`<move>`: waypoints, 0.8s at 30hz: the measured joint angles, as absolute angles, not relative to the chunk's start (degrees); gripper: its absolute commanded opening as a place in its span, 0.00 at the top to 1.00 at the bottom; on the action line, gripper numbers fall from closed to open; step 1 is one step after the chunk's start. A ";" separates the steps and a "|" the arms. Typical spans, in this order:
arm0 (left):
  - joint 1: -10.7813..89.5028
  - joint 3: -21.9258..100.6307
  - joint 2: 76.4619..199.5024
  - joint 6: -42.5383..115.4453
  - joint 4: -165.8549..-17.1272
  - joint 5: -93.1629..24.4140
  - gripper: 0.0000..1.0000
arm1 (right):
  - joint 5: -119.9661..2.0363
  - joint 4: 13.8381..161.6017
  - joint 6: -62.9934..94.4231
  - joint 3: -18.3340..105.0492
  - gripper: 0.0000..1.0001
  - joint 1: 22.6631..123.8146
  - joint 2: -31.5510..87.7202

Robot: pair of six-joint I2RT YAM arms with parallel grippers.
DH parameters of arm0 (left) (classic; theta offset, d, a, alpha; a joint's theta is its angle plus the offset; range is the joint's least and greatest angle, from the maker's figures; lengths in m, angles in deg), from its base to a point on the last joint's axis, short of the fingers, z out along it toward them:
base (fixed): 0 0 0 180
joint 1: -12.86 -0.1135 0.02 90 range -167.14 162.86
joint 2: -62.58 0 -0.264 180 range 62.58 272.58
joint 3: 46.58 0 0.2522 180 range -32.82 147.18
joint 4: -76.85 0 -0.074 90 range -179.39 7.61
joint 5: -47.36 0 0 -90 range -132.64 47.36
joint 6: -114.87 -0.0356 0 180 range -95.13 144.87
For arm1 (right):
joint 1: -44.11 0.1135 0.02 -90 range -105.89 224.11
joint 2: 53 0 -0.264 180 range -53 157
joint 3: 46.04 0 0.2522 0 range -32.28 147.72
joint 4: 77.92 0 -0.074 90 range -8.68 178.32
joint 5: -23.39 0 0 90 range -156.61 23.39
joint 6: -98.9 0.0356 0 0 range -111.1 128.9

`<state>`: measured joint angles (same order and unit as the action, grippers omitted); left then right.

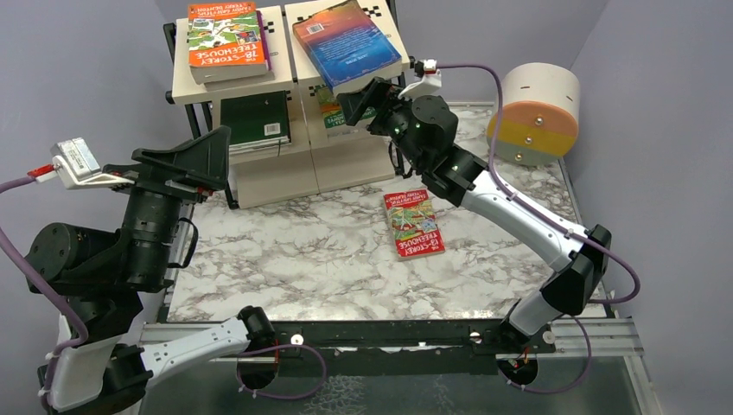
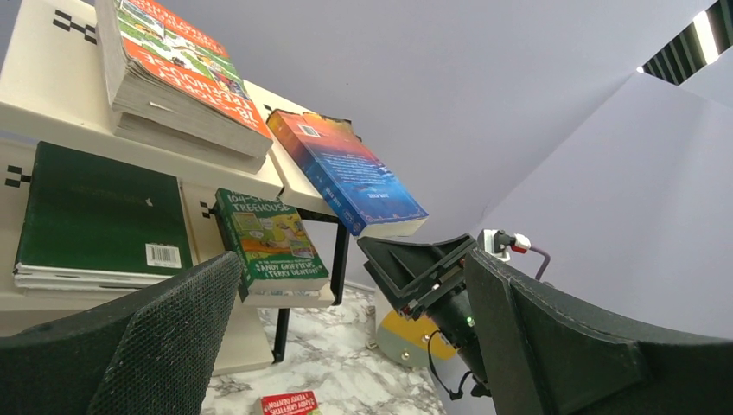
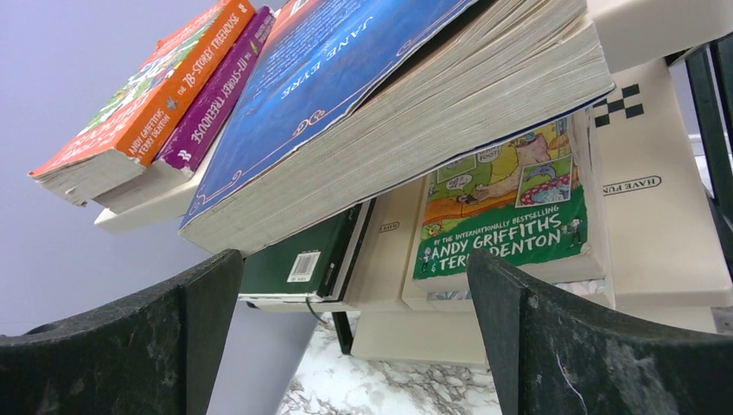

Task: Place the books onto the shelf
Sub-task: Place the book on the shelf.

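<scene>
The shelf (image 1: 272, 177) stands at the table's back. On its top board lie an orange book (image 1: 226, 39) over a purple one (image 3: 216, 95), and a blue book (image 1: 348, 43) that is tilted and overhangs the front edge. The middle board carries a dark green book (image 1: 255, 121) and a green cartoon book (image 3: 510, 207). A red book (image 1: 413, 223) lies flat on the marble table. My right gripper (image 1: 359, 99) is open just under the blue book's overhanging corner, holding nothing. My left gripper (image 1: 226, 169) hangs open and raised, left of the shelf's front.
A round beige-and-orange drum (image 1: 536, 112) lies at the back right of the table. The shelf's black frame leg (image 2: 281, 333) stands on the marble. Purple walls close in on both sides, and the right arm reaches diagonally over the table's right half.
</scene>
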<state>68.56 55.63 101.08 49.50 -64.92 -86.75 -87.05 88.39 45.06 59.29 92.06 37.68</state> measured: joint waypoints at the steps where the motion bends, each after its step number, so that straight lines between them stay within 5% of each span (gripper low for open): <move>1: 68.76 55.50 100.95 49.45 -64.94 -87.04 0.01 | -87.01 88.41 45.11 59.60 0.00 92.03 37.94; 24: 71.84 54.45 98.72 47.88 -65.90 -90.64 0.01 | -86.16 88.13 45.76 67.77 0.00 91.99 44.85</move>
<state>71.84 54.45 98.72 47.88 -65.90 -90.64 -86.16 88.13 45.76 67.77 91.99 44.85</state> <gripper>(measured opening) 0.987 0.999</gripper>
